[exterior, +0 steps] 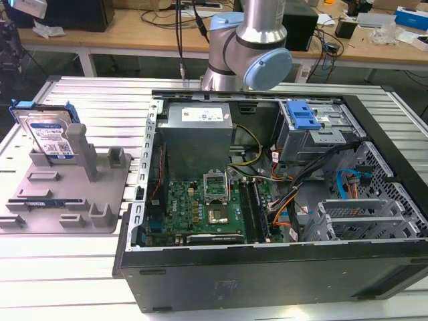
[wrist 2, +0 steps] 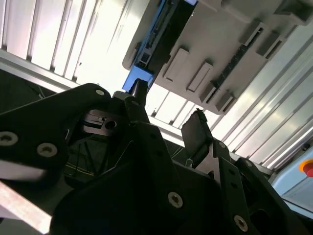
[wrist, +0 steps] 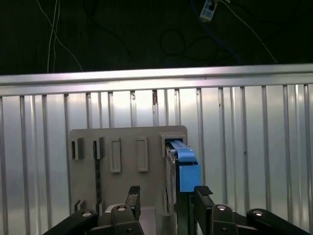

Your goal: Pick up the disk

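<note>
Grey tray (exterior: 67, 202): disk (exterior: 47, 137) on edge, tilted

Robotics workshop
An opened black metal computer tower (exterior: 267, 274) lies on a ribbed aluminium table (exterior: 73, 274); cluttered wooden workbenches (exterior: 120, 37) stand behind a silver-and-blue robot arm (exterior: 257, 40).

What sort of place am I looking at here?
Probably a robotics lab: a robot arm by an opened computer case, the disk standing in a grey holder tray, cluttered benches behind.
</note>
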